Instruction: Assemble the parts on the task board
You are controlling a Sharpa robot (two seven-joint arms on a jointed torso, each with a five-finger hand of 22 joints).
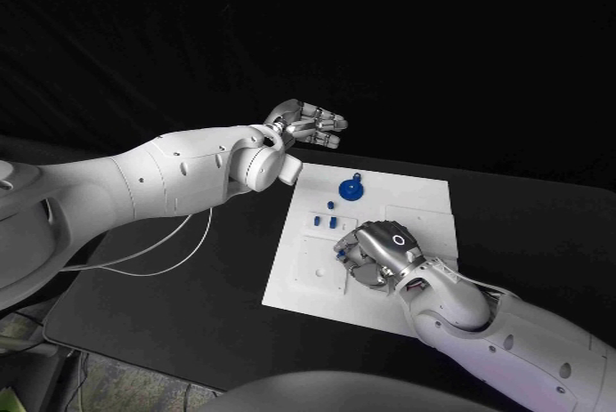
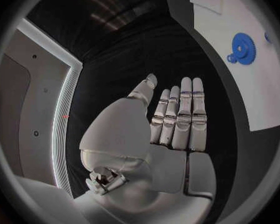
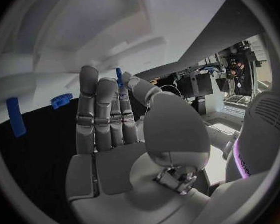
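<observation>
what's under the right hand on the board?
In the head view the right hand is lowered over the task board, hiding the surface beneath. The right wrist view shows a small blue part at its fingertips; whether it is gripped is unclear. Small blue pegs stand beside it.

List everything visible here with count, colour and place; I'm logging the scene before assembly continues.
task board: one, white, middle of the black table.
gear: one, blue, on the board's far part, a small blue piece just beyond it.
small pegs: about three, blue, standing on the board nearer than the gear.
thin peg: one, blue, pinched at the right robot hand's fingertips.
table: one, black.
cable: white, on the table under the left arm.
left robot hand: silver, raised beyond the board's far left corner, holding nothing.
right robot hand: silver, over the board's middle.
</observation>
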